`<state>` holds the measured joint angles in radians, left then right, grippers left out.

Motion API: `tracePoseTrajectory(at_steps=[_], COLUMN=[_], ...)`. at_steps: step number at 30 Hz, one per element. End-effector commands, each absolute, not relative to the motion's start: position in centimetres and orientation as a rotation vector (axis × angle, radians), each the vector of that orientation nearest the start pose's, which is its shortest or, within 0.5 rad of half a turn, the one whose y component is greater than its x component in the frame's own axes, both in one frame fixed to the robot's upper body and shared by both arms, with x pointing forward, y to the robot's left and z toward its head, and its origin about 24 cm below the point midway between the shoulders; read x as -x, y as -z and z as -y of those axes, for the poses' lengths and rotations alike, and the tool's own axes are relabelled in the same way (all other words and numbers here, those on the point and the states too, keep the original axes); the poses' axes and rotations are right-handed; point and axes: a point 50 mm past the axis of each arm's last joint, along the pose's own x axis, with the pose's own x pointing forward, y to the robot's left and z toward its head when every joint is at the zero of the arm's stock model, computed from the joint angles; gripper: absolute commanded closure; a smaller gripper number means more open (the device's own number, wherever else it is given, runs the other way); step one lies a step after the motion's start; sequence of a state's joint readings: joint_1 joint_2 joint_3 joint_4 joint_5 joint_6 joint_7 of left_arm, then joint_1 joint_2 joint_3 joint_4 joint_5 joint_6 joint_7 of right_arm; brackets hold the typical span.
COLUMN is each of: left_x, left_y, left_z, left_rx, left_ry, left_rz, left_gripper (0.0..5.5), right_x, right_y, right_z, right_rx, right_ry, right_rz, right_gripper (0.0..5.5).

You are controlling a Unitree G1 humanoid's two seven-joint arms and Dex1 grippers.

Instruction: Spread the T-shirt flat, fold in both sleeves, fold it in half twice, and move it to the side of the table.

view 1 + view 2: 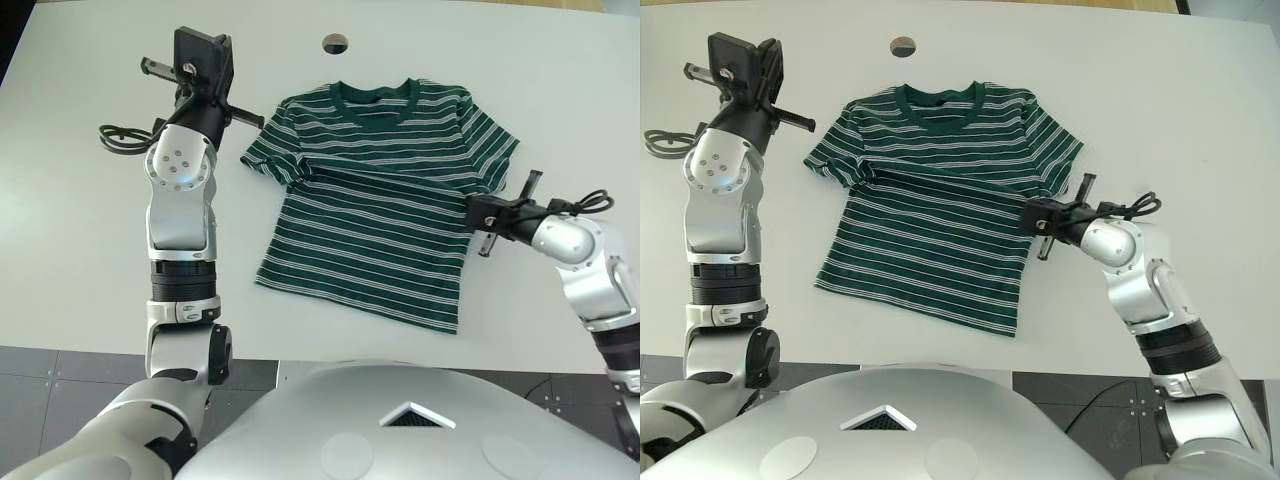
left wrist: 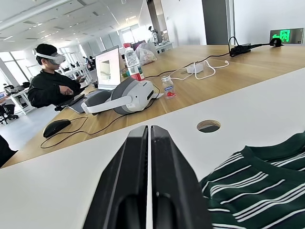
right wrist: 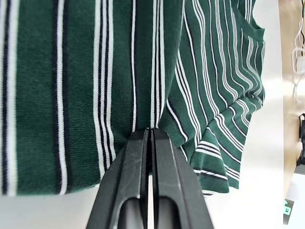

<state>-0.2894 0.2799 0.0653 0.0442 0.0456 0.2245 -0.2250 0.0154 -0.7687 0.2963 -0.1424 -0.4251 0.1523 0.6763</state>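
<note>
Here the raised left gripper (image 2: 149,128) holds its fingers together, empty, a table hole (image 2: 208,126) ahead; the low right gripper (image 3: 151,130) pinches the T-shirt (image 3: 71,71) at its side edge.

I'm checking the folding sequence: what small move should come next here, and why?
Probably pull the right gripper outward slightly to flatten the T-shirt: it is shut on the shirt's side edge, and fabric near that sleeve lies wrinkled.

A white table (image 1: 60,250) with a round hole (image 1: 335,43); behind, a headset (image 2: 126,98) and perhaps a laptop (image 2: 108,67).
</note>
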Motion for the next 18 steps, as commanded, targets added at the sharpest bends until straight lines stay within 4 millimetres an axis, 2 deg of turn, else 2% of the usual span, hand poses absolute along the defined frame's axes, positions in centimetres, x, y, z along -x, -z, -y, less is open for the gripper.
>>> tracePoseTrajectory(at_steps=[1, 4, 7, 10, 12, 18], left_x=[-30.7, -30.8, -30.8, -30.7, -30.7, -30.7], left_y=[-9.6, -9.5, -9.5, -9.3, -9.2, -9.2], left_z=[-19.8, -19.9, -19.9, -19.9, -19.8, -19.8], left_rx=[-0.316, -0.315, -0.313, -0.310, -0.308, -0.306], left_ry=[0.147, 0.149, 0.149, 0.152, 0.154, 0.154], left_rz=[-0.015, -0.015, -0.016, -0.022, -0.022, -0.022], left_gripper=[5.37, 5.37, 5.37, 5.37, 5.37, 5.37], right_x=[-22.4, -22.1, -21.1, -19.5, -17.9, -15.2], right_y=[-4.7, -7.5, -7.9, -7.0, -5.7, -3.3], right_z=[19.9, 16.5, 14.9, 13.8, 13.6, 15.1], right_rx=[1.038, 0.919, 0.860, 0.804, 0.772, 0.776], right_ry=[-0.833, -0.894, -0.970, -1.097, -1.216, -1.401], right_rz=[-0.333, -0.105, -0.069, -0.119, -0.213, -0.457], right_gripper=[5.40, 5.40, 5.40, 5.40, 5.40, 5.40])
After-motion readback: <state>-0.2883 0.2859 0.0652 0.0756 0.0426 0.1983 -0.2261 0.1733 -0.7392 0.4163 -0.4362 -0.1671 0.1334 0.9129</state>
